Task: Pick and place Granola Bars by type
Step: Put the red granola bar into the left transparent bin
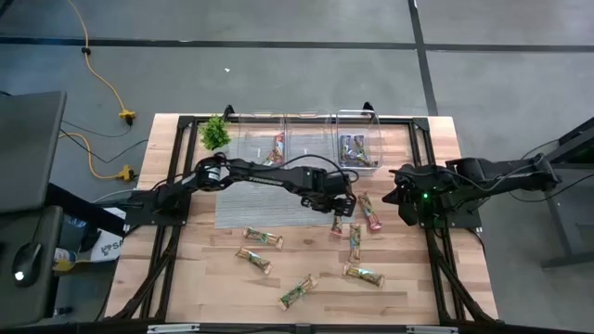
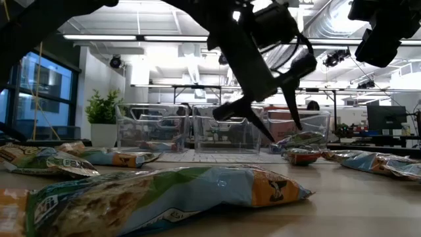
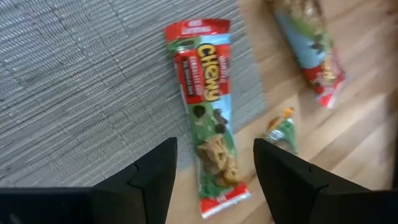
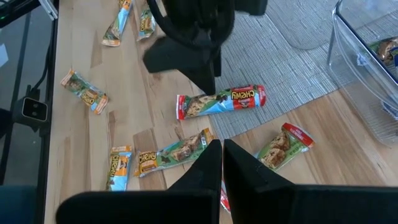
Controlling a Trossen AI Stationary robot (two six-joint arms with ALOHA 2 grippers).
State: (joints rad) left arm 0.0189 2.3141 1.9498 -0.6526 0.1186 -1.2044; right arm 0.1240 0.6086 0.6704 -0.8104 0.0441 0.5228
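A red-wrapped granola bar [image 3: 208,112] lies half on the grey mat [image 3: 74,87] and half on the wood; it also shows in the high view [image 1: 336,226] and the right wrist view [image 4: 221,102]. My left gripper [image 3: 214,180] hovers over it, open, with one finger on each side of the bar and a gap between them and the table in the low view [image 2: 263,125]. My right gripper [image 4: 222,163] is shut and empty, raised above the table's right side [image 1: 406,199]. Other bars lie loose on the wood, among them a red one [image 1: 373,213] and orange-and-blue ones [image 1: 263,237].
Three clear bins [image 1: 306,139] stand along the far edge; the left one holds a red bar [image 1: 278,148] and the right one purple bars [image 1: 353,148]. A small green plant [image 1: 215,133] stands at the far left. More bars [image 1: 297,290] lie toward the near edge.
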